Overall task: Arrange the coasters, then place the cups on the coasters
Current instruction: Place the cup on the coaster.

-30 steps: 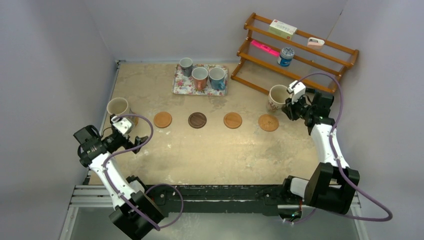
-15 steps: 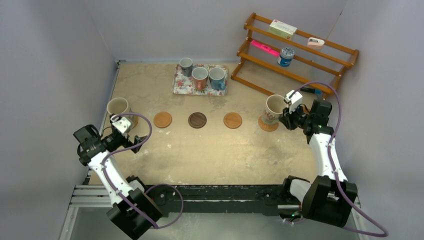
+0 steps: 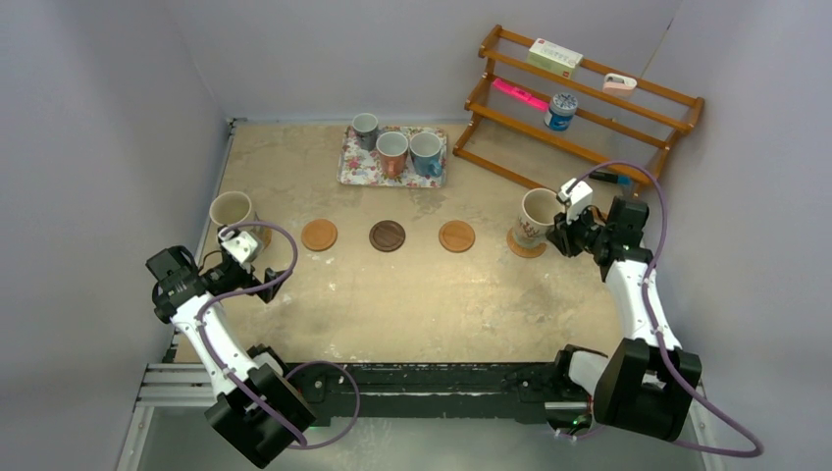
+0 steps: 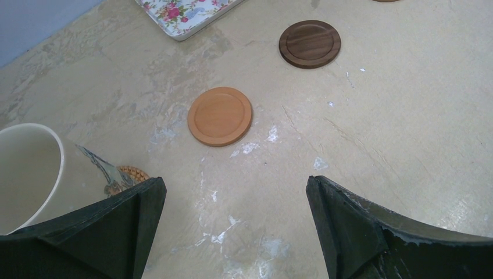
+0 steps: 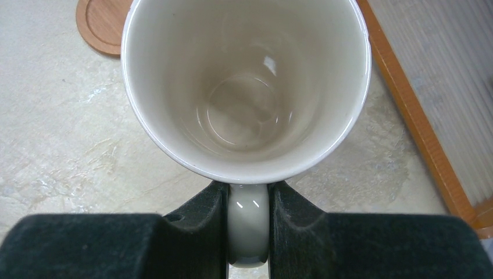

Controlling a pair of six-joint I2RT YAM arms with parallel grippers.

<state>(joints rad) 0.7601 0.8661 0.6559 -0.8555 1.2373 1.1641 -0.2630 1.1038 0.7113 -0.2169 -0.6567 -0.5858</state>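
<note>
Spanning scuffed beige tabletop (image 3: 412, 294), grey walls (image 3: 392, 49)

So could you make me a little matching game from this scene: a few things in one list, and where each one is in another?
Things:
1. dark brown coaster
2. reddish-orange mug
3. blue-and-white tin
4. cream mug on the right

Places:
A. on the wooden rack
B. handle pinched in the right gripper
C. lying bare on the table
D. on the floral tray

Pairs: 1-C, 2-D, 3-A, 4-B.
</note>
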